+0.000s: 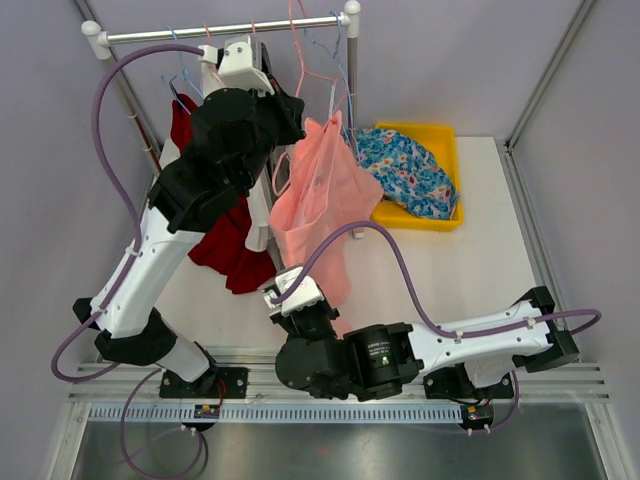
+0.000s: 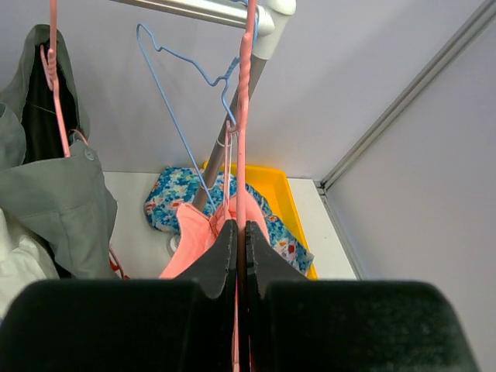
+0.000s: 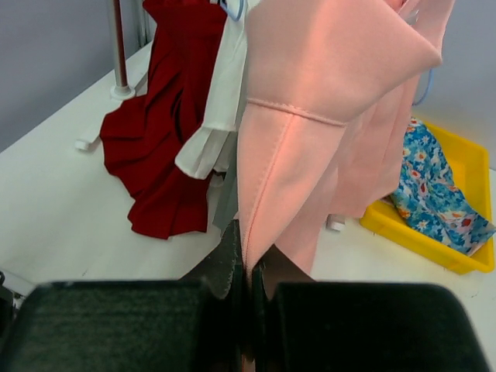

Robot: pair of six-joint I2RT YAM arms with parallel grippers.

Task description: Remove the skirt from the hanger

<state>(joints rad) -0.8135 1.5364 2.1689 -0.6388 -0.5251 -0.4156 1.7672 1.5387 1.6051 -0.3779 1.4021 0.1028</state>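
A pink skirt (image 1: 320,190) hangs from a pink wire hanger (image 1: 300,55) lifted off the rack rail (image 1: 220,30). My left gripper (image 1: 295,118) is raised to the rack. In the left wrist view it (image 2: 241,229) is shut on the pink hanger (image 2: 245,93) wire just above the skirt (image 2: 194,232). My right gripper (image 1: 298,278) is low, in front of the rack. In the right wrist view it (image 3: 249,263) is shut on the skirt's (image 3: 325,93) body, at a seam. The cloth runs taut up from the jaws.
A red garment (image 1: 225,245) and a white one (image 3: 221,116) hang to the left of the skirt. An empty blue hanger (image 2: 178,116) is on the rail. A yellow bin (image 1: 445,135) holding floral cloth (image 1: 410,170) stands at the back right. Grey clothing (image 2: 54,194) hangs on the left.
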